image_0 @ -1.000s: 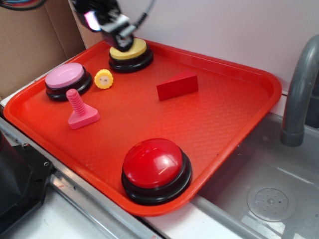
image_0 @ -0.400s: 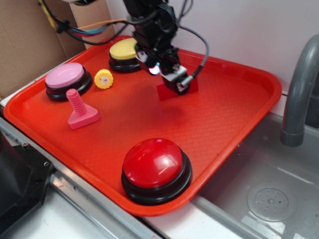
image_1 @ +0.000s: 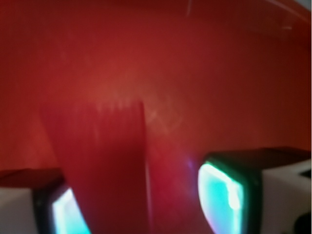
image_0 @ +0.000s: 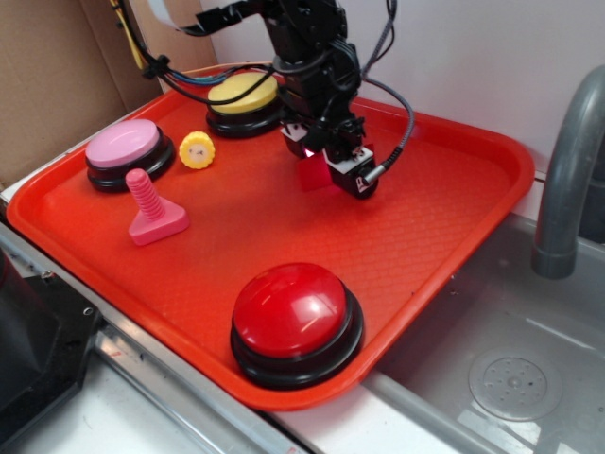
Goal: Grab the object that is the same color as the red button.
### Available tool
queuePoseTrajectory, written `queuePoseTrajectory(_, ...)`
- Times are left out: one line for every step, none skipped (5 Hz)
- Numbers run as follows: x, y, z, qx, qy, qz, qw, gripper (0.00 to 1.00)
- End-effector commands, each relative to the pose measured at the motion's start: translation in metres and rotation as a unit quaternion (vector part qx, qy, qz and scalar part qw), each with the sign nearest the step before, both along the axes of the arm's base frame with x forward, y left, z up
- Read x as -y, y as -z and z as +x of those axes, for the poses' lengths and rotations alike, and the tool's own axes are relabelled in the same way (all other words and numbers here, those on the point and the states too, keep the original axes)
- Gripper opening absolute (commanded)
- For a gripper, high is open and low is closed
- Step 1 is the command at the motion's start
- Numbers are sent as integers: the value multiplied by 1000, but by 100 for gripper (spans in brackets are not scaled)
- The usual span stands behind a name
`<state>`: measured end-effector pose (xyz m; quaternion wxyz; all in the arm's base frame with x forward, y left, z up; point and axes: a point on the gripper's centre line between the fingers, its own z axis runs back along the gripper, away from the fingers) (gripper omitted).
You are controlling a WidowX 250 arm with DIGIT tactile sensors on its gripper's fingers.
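Note:
The small red wedge block (image_0: pixel 310 176) stands on the red tray (image_0: pixel 454 218), mostly hidden behind my gripper (image_0: pixel 337 168), which is lowered over it. In the wrist view the wedge (image_1: pixel 102 165) stands between my two fingers. It is close against the left pad (image_1: pixel 68 214), and a gap separates it from the right pad (image_1: pixel 222 195). My gripper (image_1: pixel 145 204) is open around the wedge. The large glossy red button (image_0: pixel 295 312) on its black base sits at the tray's front edge, well clear of the gripper.
A pink button (image_0: pixel 123 147), a yellow button (image_0: pixel 241 93), a small yellow knob (image_0: pixel 197 149) and a pink bolt (image_0: pixel 151 210) sit on the tray's left half. A grey faucet (image_0: pixel 567 170) and sink (image_0: pixel 510 378) are to the right, and cardboard (image_0: pixel 47 76) stands at the left.
My gripper has moved from above the yellow button rightward and down onto the red wedge, and now straddles it. The wedge and the buttons have stayed in place.

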<state>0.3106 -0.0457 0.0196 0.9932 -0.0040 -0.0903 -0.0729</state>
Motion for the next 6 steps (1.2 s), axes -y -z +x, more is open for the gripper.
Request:
queuePoseTrajectory(5,-12,8,21,9,4,1000,0)
queuePoseTrajectory(-1,-21,5,3,5,8,1000,0)
queuePoseTrajectory(-13,-51,-7,-30,2,0,1000,0)
queuePoseTrajectory(-25,-93,-28,-54,-20,-9,998,0)
queuePoseTrajectory(-35,-117,-58,-64,-28,-25,997,0)
queuePoseTrajectory(-38,-135,-93,-74,-47,-26,996,0)
